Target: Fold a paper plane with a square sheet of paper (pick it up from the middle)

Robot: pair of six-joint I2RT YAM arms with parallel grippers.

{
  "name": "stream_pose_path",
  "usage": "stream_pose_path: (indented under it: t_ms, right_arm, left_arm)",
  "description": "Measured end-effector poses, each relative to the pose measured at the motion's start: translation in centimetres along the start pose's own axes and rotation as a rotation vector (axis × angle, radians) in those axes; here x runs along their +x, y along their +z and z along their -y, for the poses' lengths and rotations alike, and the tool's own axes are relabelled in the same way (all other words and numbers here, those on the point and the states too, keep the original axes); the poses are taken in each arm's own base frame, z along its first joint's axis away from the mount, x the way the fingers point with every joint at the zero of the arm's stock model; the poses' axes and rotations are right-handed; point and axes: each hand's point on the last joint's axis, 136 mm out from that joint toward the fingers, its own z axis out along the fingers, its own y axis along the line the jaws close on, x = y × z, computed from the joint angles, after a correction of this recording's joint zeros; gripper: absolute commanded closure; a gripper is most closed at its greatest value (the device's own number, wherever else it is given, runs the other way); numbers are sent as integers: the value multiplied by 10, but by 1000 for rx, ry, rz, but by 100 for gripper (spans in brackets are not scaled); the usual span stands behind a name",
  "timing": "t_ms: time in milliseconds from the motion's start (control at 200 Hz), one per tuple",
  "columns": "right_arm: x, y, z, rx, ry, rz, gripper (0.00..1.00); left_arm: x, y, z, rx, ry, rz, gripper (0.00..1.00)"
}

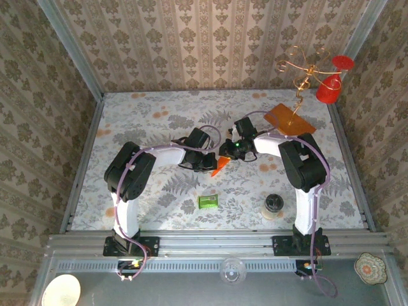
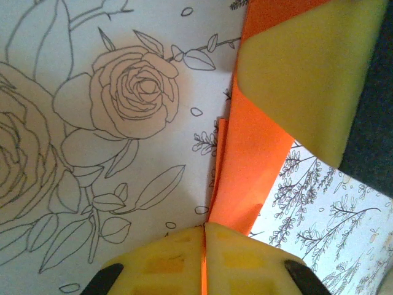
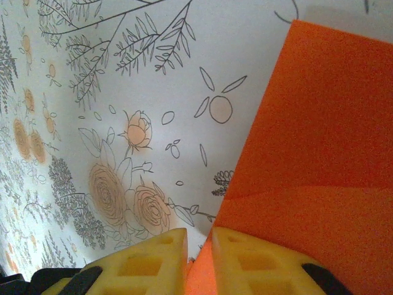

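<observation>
Left hand (image 2: pixel 204 246): pads are clamped together on the lower edge of the orange sheet (image 2: pixel 252 166). Right hand (image 3: pixel 199 246): pads are closing on the same sheet, with the paper seen running between them. The sheet is between both hands over mid worktop (image 1: pixel 146 121), partly folded; contact with the worktop cannot be told. Risks: the thin paper could be torn if the hands are pulled apart, and the crease skewed if one pinch slips. Both arms are bent inward, elbows out, wrists nearly meeting.
</observation>
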Motion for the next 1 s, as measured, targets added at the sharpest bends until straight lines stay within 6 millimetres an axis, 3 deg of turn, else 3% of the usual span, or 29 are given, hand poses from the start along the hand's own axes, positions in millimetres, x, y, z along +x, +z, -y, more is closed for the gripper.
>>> stream_pose_path:
  t_ms: [320, 590, 995]
  right_arm:
    - [0, 1, 2, 3, -2, -2, 84]
    - [1, 1, 4, 1, -2, -1, 89]
    - [0, 1, 3, -30, -2, 1, 93]
  left_arm:
    - [-1, -5, 1, -12, 6, 18, 88]
    - [-12, -27, 18, 15, 44, 97, 95]
    - [-15, -5, 34, 71, 64, 54, 100]
